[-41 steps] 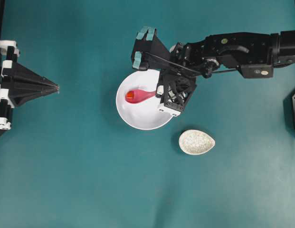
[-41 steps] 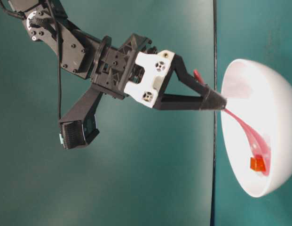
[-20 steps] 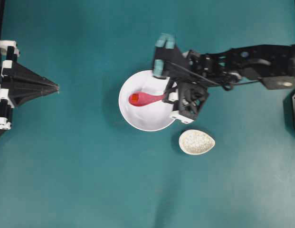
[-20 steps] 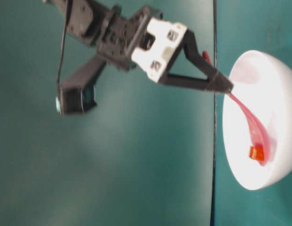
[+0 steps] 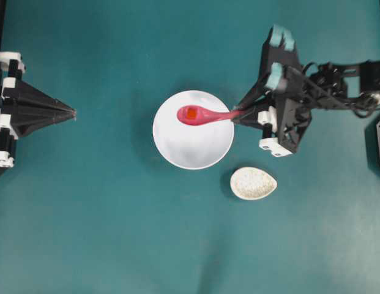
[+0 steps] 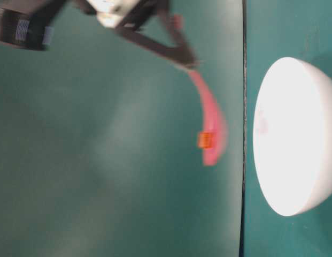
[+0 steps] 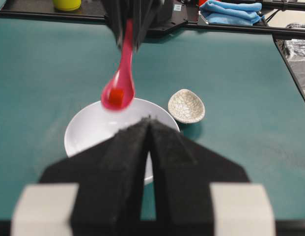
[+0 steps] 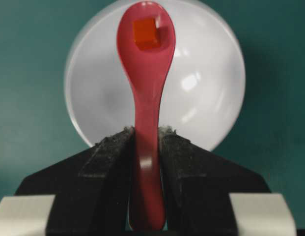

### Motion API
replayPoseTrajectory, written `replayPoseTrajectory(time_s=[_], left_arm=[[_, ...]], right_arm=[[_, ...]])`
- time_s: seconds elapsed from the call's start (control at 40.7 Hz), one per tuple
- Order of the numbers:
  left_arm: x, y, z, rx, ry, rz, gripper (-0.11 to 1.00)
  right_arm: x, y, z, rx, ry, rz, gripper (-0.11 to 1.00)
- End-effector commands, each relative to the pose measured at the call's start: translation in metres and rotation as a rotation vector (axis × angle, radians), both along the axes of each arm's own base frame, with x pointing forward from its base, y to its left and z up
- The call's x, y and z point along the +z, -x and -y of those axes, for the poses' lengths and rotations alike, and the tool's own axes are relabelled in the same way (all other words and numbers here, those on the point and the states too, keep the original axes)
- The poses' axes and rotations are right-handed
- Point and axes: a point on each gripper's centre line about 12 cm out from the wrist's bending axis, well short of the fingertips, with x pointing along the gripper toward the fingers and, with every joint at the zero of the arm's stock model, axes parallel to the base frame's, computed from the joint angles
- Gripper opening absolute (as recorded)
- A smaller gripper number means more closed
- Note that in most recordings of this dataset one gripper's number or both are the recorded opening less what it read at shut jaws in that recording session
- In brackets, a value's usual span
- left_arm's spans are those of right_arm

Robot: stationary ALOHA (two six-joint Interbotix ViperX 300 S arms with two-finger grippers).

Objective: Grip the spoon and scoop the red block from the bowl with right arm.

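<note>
Spoon: the spoon [image 5: 205,114] is lifted clear of the bowl, its pink scoop over the bowl's 12 o'clock part in the overhead view and its handle running toward 3 o'clock; in the table-level view [image 6: 211,128] it hangs apart from the bowl (blurred there).
Red block: the red block [image 8: 146,33] sits inside the spoon's scoop, near its far tip; also seen in the overhead view [image 5: 191,113] and from the left wrist camera [image 7: 116,97].
Bowl: the white bowl [image 5: 193,153] stands on the table under the scoop; nothing shows inside it [image 8: 206,88].
Right gripper: the right gripper [image 8: 146,140] clamps the spoon's handle between its two black fingers, one on each side; overhead it [image 5: 238,116] lies just past the bowl's 3 o'clock rim.
Speckled dish: a small oval speckled dish [image 5: 253,182] rests at about 5 o'clock from the bowl, near it but apart.
Left gripper: the left gripper [image 5: 72,113] sits well apart at the bowl's 9 o'clock, its fingers pressed together and gripping nothing [image 7: 148,123].
Table: teal surface [image 5: 116,233].
</note>
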Motion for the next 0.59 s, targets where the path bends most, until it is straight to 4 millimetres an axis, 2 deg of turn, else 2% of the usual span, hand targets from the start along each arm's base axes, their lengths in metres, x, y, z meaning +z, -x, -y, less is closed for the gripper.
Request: replayPoseTrajectory(time_s=[0.0, 0.147, 0.27, 0.565], left_arm=[[0.013, -0.002, 0.000, 0.000, -0.002, 0.037, 0.00], [0.014, -0.001, 0.000, 0.001, -0.002, 0.041, 0.00], [0.014, -0.001, 0.000, 0.000, 0.000, 0.043, 0.00], [0.015, -0.001, 0.000, 0.000, 0.015, 0.044, 0.00]], right_arm=[[0.041, -0.003, -0.002, 0.017, 0.009, 0.075, 0.24], [0.066, -0.009, -0.003, 0.029, 0.009, 0.099, 0.24], [0.076, -0.011, -0.003, 0.032, 0.008, 0.112, 0.24], [0.080, -0.011, -0.003, 0.029, 0.004, 0.120, 0.24]])
